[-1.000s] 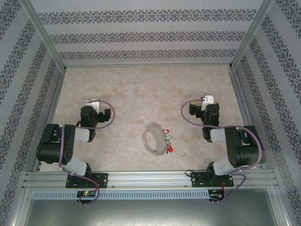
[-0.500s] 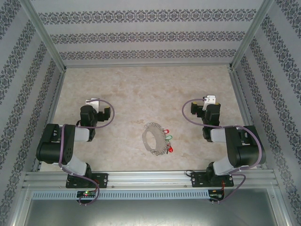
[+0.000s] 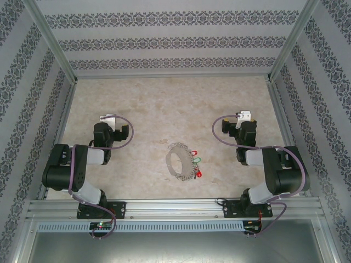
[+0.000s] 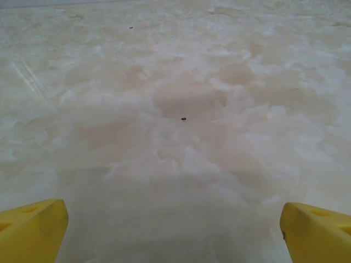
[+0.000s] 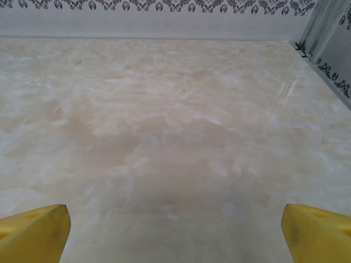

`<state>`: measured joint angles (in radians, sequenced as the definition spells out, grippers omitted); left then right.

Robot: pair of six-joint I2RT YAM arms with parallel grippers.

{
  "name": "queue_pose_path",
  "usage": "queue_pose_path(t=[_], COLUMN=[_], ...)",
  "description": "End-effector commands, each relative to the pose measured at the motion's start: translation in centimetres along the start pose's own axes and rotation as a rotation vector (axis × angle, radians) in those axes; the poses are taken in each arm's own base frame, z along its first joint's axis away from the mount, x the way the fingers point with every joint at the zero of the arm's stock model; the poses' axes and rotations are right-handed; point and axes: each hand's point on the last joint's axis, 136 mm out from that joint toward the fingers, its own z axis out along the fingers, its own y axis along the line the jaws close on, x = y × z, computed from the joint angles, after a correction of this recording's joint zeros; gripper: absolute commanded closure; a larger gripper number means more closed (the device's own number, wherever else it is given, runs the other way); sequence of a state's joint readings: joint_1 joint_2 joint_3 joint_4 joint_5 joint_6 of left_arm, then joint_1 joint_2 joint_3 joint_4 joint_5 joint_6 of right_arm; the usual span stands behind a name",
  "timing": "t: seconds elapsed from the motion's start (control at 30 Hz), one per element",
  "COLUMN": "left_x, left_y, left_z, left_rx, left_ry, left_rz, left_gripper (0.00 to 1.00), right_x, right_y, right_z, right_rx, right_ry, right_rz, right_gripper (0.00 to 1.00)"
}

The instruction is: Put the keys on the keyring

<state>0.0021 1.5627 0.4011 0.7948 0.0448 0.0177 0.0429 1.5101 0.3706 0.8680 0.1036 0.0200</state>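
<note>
Keyring [image 3: 178, 162], a large thin grey metal hoop fringed with small silvery dangling pieces, lies flat on the beige marbled worktop [image 3: 164, 104]. It sits toward the near edge, about midway between the left and right edges and between the two arms, and nothing grips it. A tiny silver key with a green plastic head [image 3: 197, 160] and another with a red plastic head [image 3: 199, 174] lie just beside the hoop's right side, the red one nearer the near edge. At this size I cannot tell whether either is threaded on. The left gripper [image 4: 173, 235] has its jaws wide, with yellow fingertips [image 4: 33, 227] at the frame's bottom corners over bare worktop and one small dark speck [image 4: 184, 118] ahead. The right gripper [image 5: 175, 233] is also spread wide and holds nothing, facing the far right corner.
</note>
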Motion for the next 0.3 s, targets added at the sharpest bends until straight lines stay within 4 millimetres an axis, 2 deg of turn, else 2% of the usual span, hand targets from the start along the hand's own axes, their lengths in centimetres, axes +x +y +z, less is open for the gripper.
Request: queue_pose_path(t=[0.0, 0.27], left_x=[-1.5, -1.49], left_y=[0.35, 0.35], left_z=[0.16, 0.16], left_rx=[-0.014, -0.013], left_ry=[-0.044, -0.044], left_rz=[-0.021, -0.021], left_gripper=[0.0, 0.0], right_x=[-1.31, -1.29], right_y=[0.31, 0.39], right_z=[0.13, 0.13], right_rx=[-0.019, -0.035], right_ry=[-0.038, -0.035], right_rz=[0.0, 0.001], right_gripper=[0.02, 0.02])
